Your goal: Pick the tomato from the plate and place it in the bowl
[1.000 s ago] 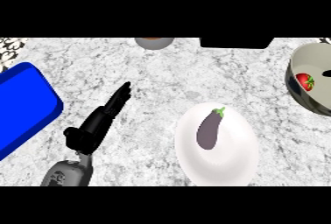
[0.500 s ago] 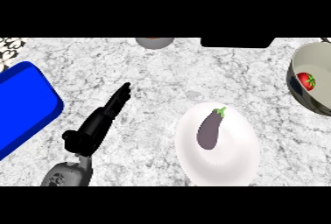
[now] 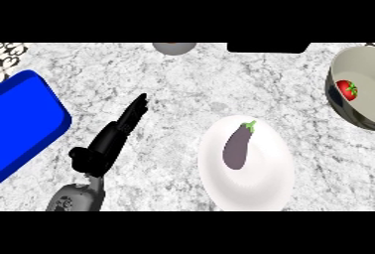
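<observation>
A red tomato [image 3: 348,90] with a green stem lies inside the grey bowl [image 3: 359,115] at the right edge of the head view. The white plate [image 3: 249,188] sits lower right of the middle and carries a purple eggplant [image 3: 237,147]. My left hand [image 3: 110,141] rests open at the lower left, fingers straight and pointing up and to the right, well left of the plate and holding nothing. The right hand does not show.
A blue tray-like slab [image 3: 22,119] fills the left edge. A small grey round object [image 3: 173,47] sits at the top middle, and a black object [image 3: 267,47] at the top right of it. Marbled counter [image 3: 183,94] spreads between them.
</observation>
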`<move>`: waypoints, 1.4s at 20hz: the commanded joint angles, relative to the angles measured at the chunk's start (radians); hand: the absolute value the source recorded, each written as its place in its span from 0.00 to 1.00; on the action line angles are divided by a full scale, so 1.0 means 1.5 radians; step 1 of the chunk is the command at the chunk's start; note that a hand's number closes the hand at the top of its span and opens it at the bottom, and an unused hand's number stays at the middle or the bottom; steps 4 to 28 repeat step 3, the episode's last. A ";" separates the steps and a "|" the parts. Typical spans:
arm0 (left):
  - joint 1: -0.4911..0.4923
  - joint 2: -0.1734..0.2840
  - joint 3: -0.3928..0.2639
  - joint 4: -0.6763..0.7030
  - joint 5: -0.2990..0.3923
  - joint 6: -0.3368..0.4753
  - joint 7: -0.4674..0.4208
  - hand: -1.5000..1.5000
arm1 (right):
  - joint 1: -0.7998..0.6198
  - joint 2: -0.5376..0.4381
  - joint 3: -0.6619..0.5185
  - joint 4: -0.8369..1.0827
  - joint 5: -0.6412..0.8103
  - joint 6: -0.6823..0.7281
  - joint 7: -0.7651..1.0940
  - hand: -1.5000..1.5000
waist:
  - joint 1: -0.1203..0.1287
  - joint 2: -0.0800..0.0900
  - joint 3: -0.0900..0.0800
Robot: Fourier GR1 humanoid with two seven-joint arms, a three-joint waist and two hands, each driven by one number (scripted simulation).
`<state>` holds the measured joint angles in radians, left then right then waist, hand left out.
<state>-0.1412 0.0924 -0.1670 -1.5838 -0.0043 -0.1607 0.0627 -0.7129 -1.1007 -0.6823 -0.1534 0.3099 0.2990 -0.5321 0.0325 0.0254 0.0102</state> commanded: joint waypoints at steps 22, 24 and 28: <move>0.000 -0.004 0.000 0.000 -0.004 0.005 -0.005 0.50 | 0.058 -0.036 -0.020 0.022 -0.018 0.082 -0.047 0.00 | 0.000 0.001 0.002; 0.000 -0.004 0.000 0.000 -0.004 0.005 -0.005 0.50 | 0.058 -0.036 -0.020 0.022 -0.018 0.082 -0.047 0.00 | 0.000 0.001 0.002; 0.000 -0.004 0.000 0.000 -0.004 0.005 -0.005 0.50 | 0.058 -0.036 -0.020 0.022 -0.018 0.082 -0.047 0.00 | 0.000 0.001 0.002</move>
